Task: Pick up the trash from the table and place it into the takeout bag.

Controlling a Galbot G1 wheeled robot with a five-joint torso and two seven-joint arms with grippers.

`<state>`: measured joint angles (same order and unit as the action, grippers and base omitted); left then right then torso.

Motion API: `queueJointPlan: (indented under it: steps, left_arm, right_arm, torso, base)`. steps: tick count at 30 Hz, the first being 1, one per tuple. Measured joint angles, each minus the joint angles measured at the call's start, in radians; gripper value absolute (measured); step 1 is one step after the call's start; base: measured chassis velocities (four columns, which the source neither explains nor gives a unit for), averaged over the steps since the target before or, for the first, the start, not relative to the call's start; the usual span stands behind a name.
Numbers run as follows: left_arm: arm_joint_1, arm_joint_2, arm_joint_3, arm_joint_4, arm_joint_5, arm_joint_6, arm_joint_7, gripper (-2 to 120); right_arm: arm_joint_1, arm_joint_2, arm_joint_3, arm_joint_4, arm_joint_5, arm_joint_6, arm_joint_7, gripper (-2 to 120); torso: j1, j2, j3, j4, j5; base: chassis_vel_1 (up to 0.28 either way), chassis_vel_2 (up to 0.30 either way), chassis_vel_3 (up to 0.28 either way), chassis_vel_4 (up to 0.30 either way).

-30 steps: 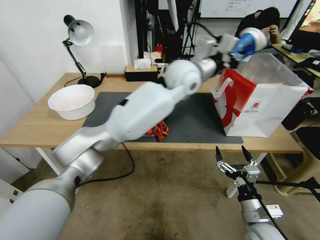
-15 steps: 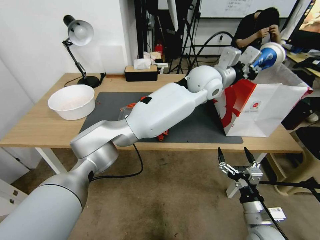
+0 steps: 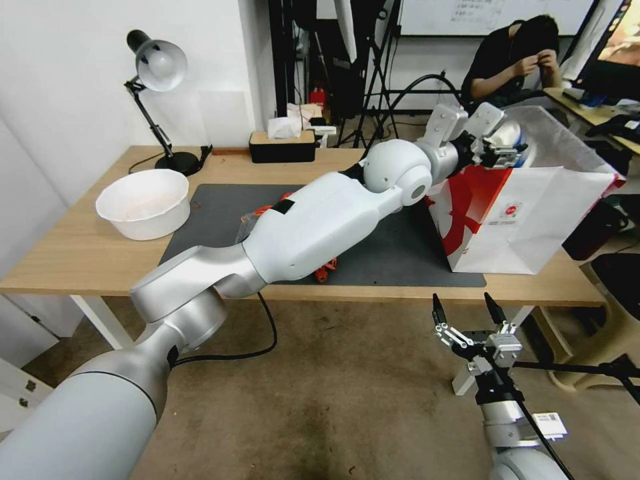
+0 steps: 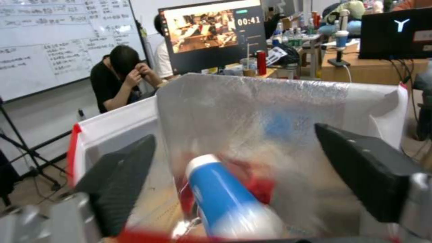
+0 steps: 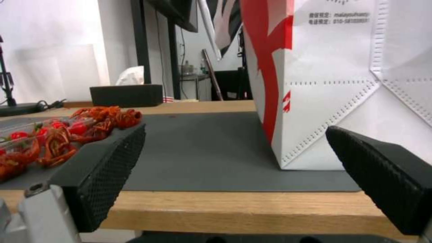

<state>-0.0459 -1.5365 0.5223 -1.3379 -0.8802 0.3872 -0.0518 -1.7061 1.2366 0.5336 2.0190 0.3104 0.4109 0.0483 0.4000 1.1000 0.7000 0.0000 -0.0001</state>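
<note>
**Left gripper opens over the takeout bag, paper cup inside**

Going left to right in our head view, we count one desk lamp (image 3: pixel 155 65) at the back corner of the table (image 3: pixel 80 257), then one white bowl (image 3: pixel 144 203) standing on the bare wood just beside the dark grey mat (image 3: pixel 373 250). One black tissue box (image 3: pixel 282 147) sits at the table's back edge. A clear container of red scraps (image 5: pixel 49 135) lies on the mat, partly hidden by our left arm, with a few scraps (image 3: pixel 325 269) peeking out near the mat's front edge.

Our left arm stretches across the table, and the left gripper (image 3: pixel 499 145) hangs at the open mouth of the one takeout bag (image 3: pixel 533 213), which stands upright on the right end of the mat. In the left wrist view its two fingers (image 4: pixel 118 182) are spread wide with nothing between them, and one blue-and-white paper cup (image 4: pixel 227 199) lies tilted inside the bag, below the fingers and apart from both.

Our right gripper (image 3: pixel 467 312) waits low, in front of the table's edge, its two fingers (image 5: pixel 103 175) parted and empty.
</note>
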Motion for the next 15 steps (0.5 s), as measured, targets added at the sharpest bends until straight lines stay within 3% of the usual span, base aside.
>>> queueJointPlan:
  steps: [5, 8, 13, 15]
  left_arm:
    - [0.028, 0.028, -0.021, -0.049, -0.001, 0.000, -0.022, 99]
    - [0.084, 0.088, -0.061, -0.133, 0.006, 0.002, -0.056, 100]
    - [0.143, 0.151, -0.103, -0.193, 0.022, 0.004, -0.064, 100]
    - [0.213, 0.214, -0.158, -0.247, 0.052, -0.001, -0.073, 100]
  right_arm:
    - [0.001, 0.001, -0.001, 0.000, -0.001, -0.001, 0.000, 100]
    - [-0.001, 0.003, -0.001, 0.001, -0.003, -0.001, 0.000, 100]
    - [-0.002, 0.005, -0.001, 0.002, -0.004, -0.001, -0.001, 100]
    - [-0.003, 0.006, -0.002, 0.003, -0.005, -0.001, -0.001, 100]
  torso:
    - [0.000, 0.000, 0.000, -0.0002, 0.0000]
    - [0.000, 0.000, 0.000, -0.0003, -0.0001]
    - [0.000, 0.000, 0.000, 0.0001, -0.0003]
    - [0.000, 0.000, 0.000, 0.0001, -0.0003]
  base:
    - [0.000, 0.000, 0.000, 0.000]
    - [0.000, 0.000, 0.000, 0.000]
    - [0.000, 0.000, 0.000, 0.000]
    - [0.000, 0.000, 0.000, 0.000]
